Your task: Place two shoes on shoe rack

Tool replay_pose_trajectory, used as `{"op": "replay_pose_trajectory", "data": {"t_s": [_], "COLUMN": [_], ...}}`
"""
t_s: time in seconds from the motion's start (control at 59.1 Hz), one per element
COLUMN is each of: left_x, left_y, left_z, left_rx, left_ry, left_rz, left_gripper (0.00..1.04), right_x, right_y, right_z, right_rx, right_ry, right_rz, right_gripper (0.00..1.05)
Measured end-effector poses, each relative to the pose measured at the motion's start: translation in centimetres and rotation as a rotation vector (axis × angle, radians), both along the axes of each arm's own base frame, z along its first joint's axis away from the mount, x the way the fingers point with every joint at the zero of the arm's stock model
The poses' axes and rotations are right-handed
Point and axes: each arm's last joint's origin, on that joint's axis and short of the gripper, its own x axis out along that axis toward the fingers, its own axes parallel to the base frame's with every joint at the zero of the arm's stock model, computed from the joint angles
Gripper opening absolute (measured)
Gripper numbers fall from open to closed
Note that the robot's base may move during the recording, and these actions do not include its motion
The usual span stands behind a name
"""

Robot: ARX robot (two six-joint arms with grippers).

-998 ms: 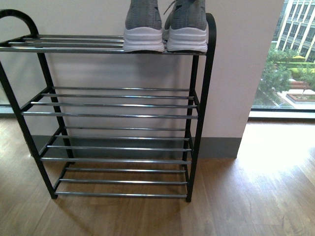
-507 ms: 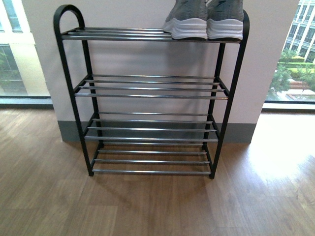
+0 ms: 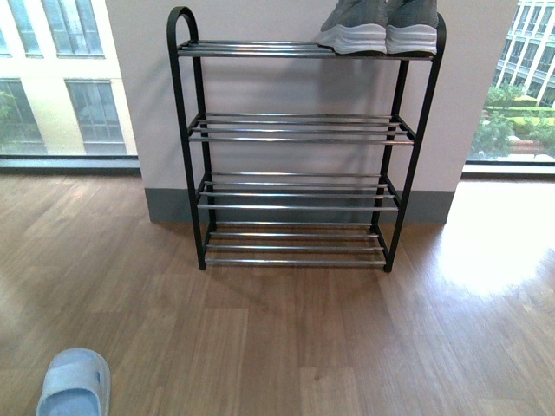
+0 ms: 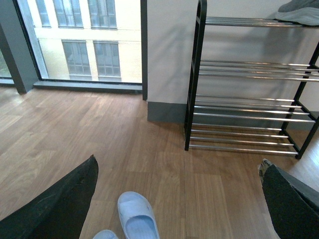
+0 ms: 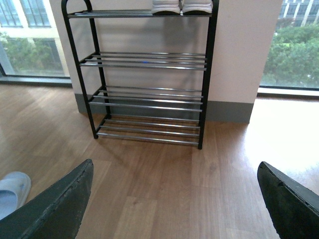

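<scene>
The black-framed shoe rack [image 3: 295,139] with chrome bars stands against the wall. Two grey sneakers [image 3: 381,30] with white soles sit side by side on the right end of its top shelf; they also show in the right wrist view [image 5: 182,6]. A pale blue slide sandal [image 3: 76,386] lies on the floor at the near left. In the left wrist view one sandal [image 4: 137,219] lies partly in view and a second [image 4: 104,234] peeks in beside it. My left gripper [image 4: 179,199] is open above the floor, the sandals near one finger. My right gripper [image 5: 174,199] is open over bare floor.
Wood floor [image 3: 303,338] stretches from the rack to me. Floor-to-ceiling windows [image 3: 65,78] flank the wall on both sides. The three lower rack shelves [image 3: 295,191] hold nothing. A sandal edge shows in the right wrist view [image 5: 12,191].
The front view has pulled back and turned left: the rack looks smaller and further right, and the blue sandal has come into view at the near left.
</scene>
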Motion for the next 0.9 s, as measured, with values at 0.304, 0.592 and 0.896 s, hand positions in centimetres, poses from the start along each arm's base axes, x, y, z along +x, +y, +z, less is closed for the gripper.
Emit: {"op": "replay_pose_trajectory", "data": {"t_s": [0.304,0.592,0.896], "left_x": [0.0,0.0,0.0], "left_y": [0.01,0.01,0.0], "left_z": [0.0,0.0,0.0], "left_rx": [0.0,0.0,0.0], "left_ry": [0.0,0.0,0.0], "left_rz": [0.001,0.001,0.0], "left_gripper": [0.95,0.95,0.95], "right_x": [0.0,0.01,0.0], "right_y": [0.01,0.01,0.0], "right_z": [0.0,-0.01,0.0], "right_rx": [0.0,0.0,0.0], "right_ry": [0.0,0.001,0.0], "right_rz": [0.002,0.002,-0.001], "right_gripper": [0.95,0.95,0.95]}}
